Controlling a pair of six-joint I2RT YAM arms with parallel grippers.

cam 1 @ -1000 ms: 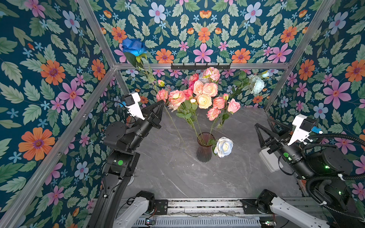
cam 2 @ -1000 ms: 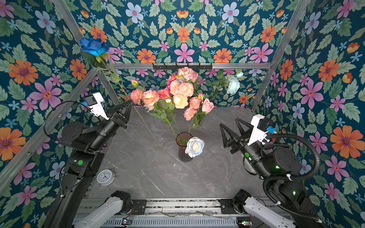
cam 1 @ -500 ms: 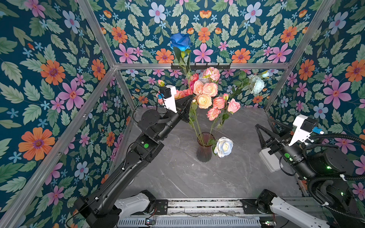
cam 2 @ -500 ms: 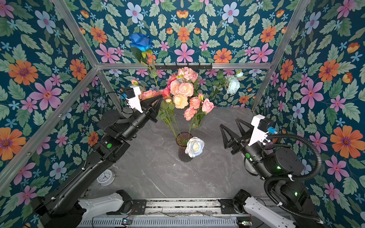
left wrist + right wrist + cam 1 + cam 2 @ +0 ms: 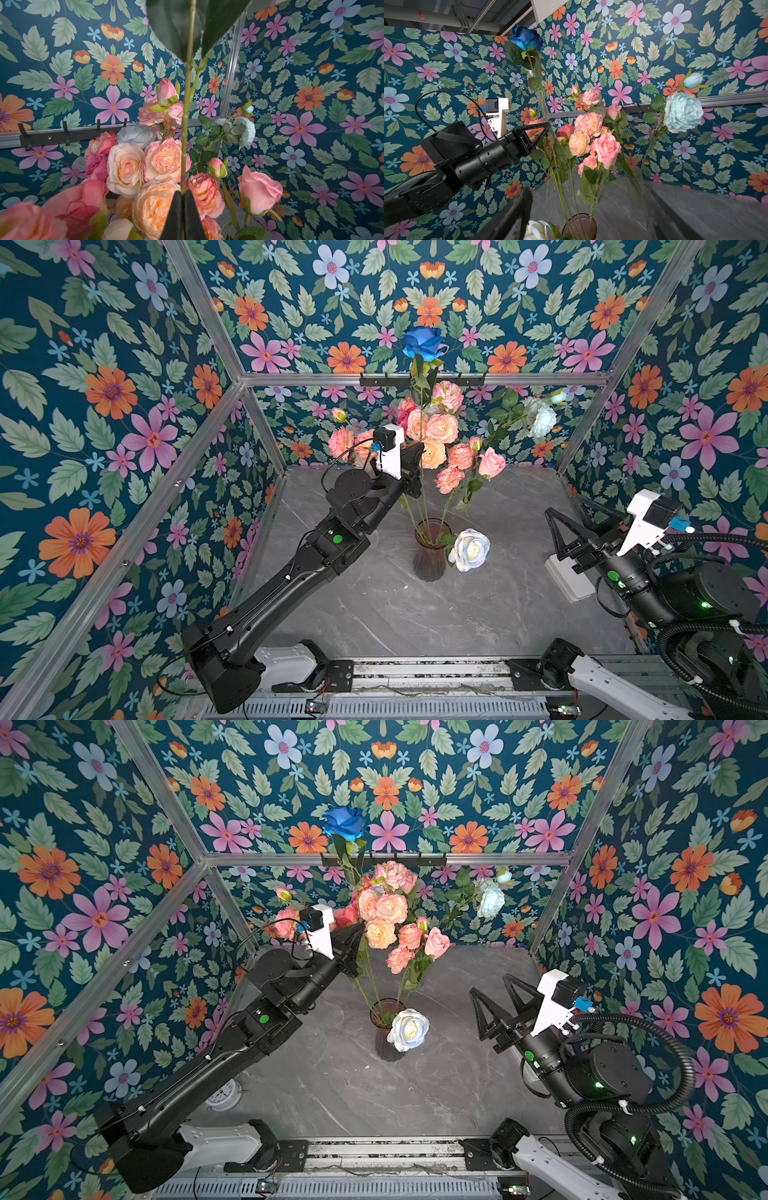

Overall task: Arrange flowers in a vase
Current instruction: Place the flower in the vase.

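Flowers (image 5: pixel 436 427) front and centre: pink, peach and coral blooms bunched above a dark pinkish ribbed vase (image 5: pixel 430 556), which stands mid-frame on the grey marbled tabletop (image 5: pixel 374 614) with green stems running down into its mouth. A white rose (image 5: pixel 469 549) droops over the rim on the right, head hanging just beside the glass. Up top, the blue rose (image 5: pixel 424 342) towers over the bunch, upper centre in both top views. And look at its stem (image 5: pixel 187 124): the left claw (image 5: pixel 419 450) has it pinched tight, right beside the peach blooms. The left wrist view shows the stem rising straight out of the closed tips. Whether its lower end reaches the vase, I cannot tell. A pale blue-white bloom (image 5: pixel 542 420) leans off to the upper right. Over at the right edge, the right claw (image 5: pixel 562 503) hangs above the tabletop, jaws spread wide and empty, well apart from the vase.
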